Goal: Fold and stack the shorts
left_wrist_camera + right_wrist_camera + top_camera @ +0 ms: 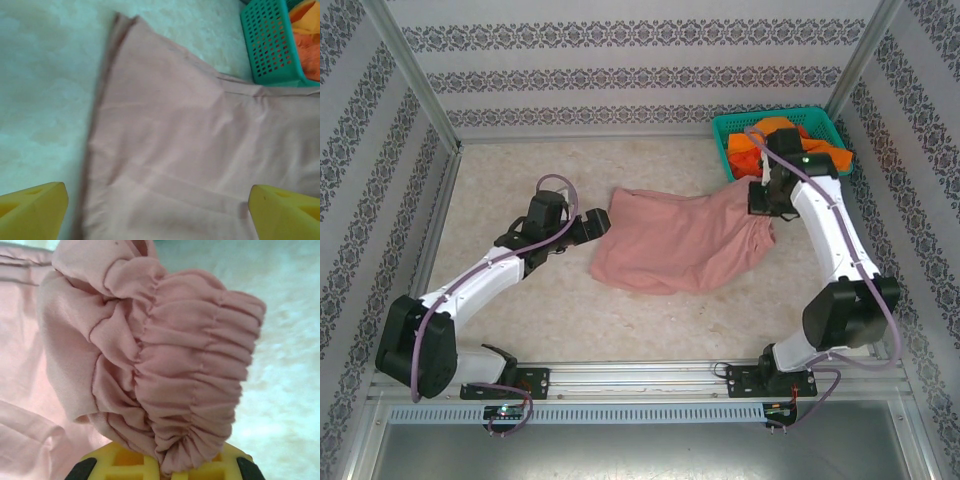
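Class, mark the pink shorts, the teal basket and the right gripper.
pink shorts (670,245), top external view, middle of the spread cloth.
teal basket (270,45), left wrist view, mesh side wall.
right gripper (162,467), right wrist view, between its yellow fingers, shut on the waistband.

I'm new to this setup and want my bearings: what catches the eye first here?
Dusty pink shorts lie spread across the middle, their gathered waistband bunched in the shut right fingers at the right end. The left fingers stand wide open at the left edge. Bright orange shorts sit in a teal basket at the far right corner.
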Robot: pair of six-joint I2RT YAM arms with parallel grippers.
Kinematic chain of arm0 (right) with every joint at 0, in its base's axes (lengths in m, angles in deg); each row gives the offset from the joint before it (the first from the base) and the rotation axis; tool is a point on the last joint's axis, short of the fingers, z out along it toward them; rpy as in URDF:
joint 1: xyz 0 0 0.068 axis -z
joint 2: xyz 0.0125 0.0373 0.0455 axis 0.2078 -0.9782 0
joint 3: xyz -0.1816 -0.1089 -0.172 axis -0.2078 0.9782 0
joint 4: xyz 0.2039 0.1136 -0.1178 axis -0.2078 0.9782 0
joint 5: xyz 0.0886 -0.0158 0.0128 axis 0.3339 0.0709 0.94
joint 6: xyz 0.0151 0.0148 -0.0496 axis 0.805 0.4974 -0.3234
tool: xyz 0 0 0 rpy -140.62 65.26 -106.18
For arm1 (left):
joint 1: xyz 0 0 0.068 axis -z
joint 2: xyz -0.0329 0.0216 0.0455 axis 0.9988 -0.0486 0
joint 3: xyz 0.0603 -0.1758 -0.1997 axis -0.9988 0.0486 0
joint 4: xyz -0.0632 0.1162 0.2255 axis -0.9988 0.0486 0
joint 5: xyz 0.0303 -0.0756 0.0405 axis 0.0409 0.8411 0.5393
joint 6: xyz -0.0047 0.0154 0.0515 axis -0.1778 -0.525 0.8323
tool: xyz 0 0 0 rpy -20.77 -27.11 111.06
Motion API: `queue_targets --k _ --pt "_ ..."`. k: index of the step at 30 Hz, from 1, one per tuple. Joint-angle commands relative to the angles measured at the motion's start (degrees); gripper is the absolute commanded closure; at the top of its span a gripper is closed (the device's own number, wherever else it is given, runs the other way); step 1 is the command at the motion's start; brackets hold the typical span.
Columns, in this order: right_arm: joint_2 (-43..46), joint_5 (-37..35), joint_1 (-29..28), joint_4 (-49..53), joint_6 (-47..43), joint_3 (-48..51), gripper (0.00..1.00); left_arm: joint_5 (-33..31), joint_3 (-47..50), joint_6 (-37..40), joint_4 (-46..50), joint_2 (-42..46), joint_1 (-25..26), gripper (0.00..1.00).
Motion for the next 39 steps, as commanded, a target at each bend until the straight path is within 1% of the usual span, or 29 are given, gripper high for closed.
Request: queue_targets --k 1,4,8,11,13,14,16,17,18,20,21,22,24,26,28,31,33,35,39 --pt "-4.1 -8.2 -1.3 10.1 -2.6 -8.6 1.00 -0.5 1.2 1.5 1.3 2.2 -0.8 0.06" --pt "-8.3 -11.2 -6.6 13.5 -0.2 -16.7 1.00 -0.4 2.2 1.3 0.7 2.4 -0.9 0.06" --pt "-16.9 -13.7 -15.5 19.1 5.4 -27.1 1.00 0.2 3.4 0.5 -0.5 2.0 -1.1 0.06" --pt "-24.2 -12.8 -22.6 21.8 10.1 -35.6 0.99 0.5 4.3 0.0 -1.5 1.7 -1.2 0.06" --pt "-28.7 -9.6 -26.9 21.8 12.5 -39.8 0.94 0.6 4.8 -0.3 -2.0 1.3 -1.4 0.05" --pt "-30.9 -5.5 -28.8 20.2 13.6 -41.5 0.87 0.6 5.1 -0.5 -2.3 1.4 -1.5 0.06" --pt "-33.5 3.7 -30.7 16.0 14.9 -42.2 0.61 0.5 5.6 -1.0 -2.8 1.7 -1.8 0.06" --pt "-34.3 8.8 -31.1 13.6 15.9 -42.4 0.46 0.6 5.9 -1.4 -3.3 2.1 -2.1 0.05" --pt "-34.6 13.7 -31.2 11.2 16.8 -42.3 0.40 0.7 6.3 -1.9 -3.8 2.7 -2.4 0.05" --pt "-32.4 20.6 -30.3 5.9 18.8 -39.8 0.35 1.3 6.7 -2.8 -4.6 4.2 -3.1 0.04" --pt "-29.5 23.4 -29.5 1.5 20.6 -36.2 0.31 1.8 6.9 -3.4 -4.9 5.0 -3.4 0.04" --pt "-26.5 25.5 -28.5 -3.4 22.9 -31.8 0.28 2.0 7.1 -3.7 -5.2 5.7 -3.6 0.02" --pt "-18.4 29.1 -25.8 -16.0 28.7 -19.8 0.19 3.0 7.0 -4.8 -5.9 7.3 -3.8 0.00" --pt "-12.6 32.1 -23.1 -26.3 33.1 -8.9 0.12 4.9 6.7 -6.3 -7.7 7.9 -3.8 0.00" --pt "-10.0 32.2 -20.7 -30.4 34.7 -2.8 0.09 7.6 6.1 -8.4 -9.8 7.2 -3.7 0.00" --pt "-11.3 34.6 -18.2 -32.6 34.3 0.4 0.08 11.4 5.5 -11.8 -14.6 4.6 -2.4 0.04" --pt "-14.2 36.9 -17.5 -34.6 35.0 0.1 0.08 11.4 4.0 -11.1 -13.6 2.1 -1.0 0.09" --pt "-17.6 37.5 -17.9 -35.1 35.1 -1.9 0.08 11.0 3.2 -11.2 -11.9 -0.1 -0.4 0.13" --pt "-24.7 40.0 -19.2 -38.5 38.2 -5.1 0.08 11.8 4.1 -12.2 -14.9 -4.1 0.5 0.20"
